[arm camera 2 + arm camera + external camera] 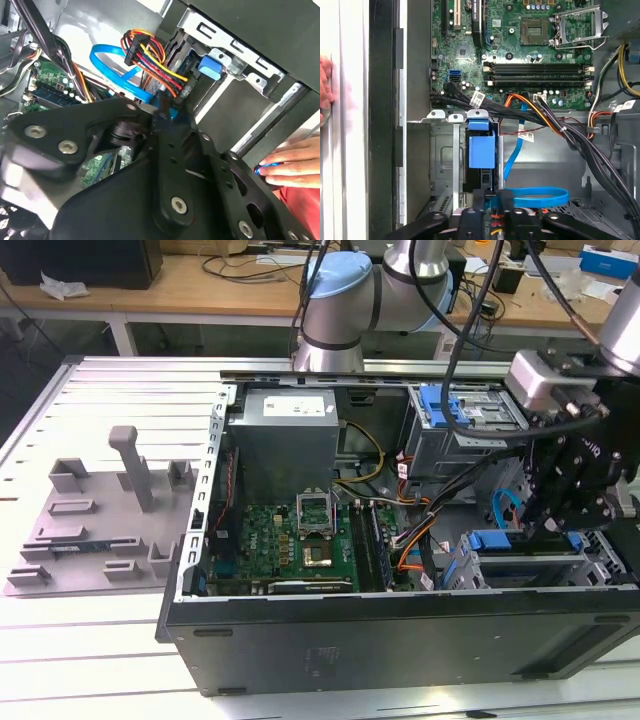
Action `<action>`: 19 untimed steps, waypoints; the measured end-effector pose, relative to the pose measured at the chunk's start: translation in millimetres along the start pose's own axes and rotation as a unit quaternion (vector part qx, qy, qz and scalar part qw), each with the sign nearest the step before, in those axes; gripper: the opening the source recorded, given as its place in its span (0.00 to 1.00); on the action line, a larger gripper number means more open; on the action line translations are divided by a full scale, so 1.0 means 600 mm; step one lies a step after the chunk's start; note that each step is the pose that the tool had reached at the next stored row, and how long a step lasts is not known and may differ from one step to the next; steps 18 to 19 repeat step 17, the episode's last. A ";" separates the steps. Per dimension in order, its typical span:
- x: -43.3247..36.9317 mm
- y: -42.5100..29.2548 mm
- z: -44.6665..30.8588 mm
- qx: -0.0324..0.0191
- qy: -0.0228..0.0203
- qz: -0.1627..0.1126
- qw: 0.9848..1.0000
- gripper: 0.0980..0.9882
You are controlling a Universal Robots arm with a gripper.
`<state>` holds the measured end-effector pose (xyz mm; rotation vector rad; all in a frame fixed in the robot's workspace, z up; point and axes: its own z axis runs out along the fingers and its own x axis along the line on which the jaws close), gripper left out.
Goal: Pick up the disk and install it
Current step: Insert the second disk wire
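**The disk sits in its slot, with the claw right above it**

The disk (482, 150) is down in the metal drive cage (445, 165) at the corner of the open computer case (400, 640). In the first wrist view its blue plastic end faces up between the cage walls. In the exterior view the blue end (500, 540) lies just under the claw (560, 515).

The claw hangs right over that blue end. I cannot tell if it is clenched or let go, because black arm parts cover the tips.

Blue flat cables (535, 196) and a bundle of red, yellow and orange wires (150, 60) lie close by. I think a good job here means pushing straight down along the cage walls and keeping off the wires.

A person's hand (290, 162) is beyond the edge of the case, near the arm.
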<state>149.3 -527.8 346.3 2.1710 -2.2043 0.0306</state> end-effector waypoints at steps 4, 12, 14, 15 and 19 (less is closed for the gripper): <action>-0.001 0.001 -0.028 0.000 0.000 0.000 1.000 0.22; -0.020 0.004 -0.090 0.005 0.001 0.000 1.000 0.06; -0.021 0.004 -0.091 0.005 0.003 0.000 1.000 0.01; -0.021 0.004 -0.091 0.005 0.003 0.000 1.000 0.01; -0.021 0.004 -0.091 0.005 0.003 0.000 1.000 0.01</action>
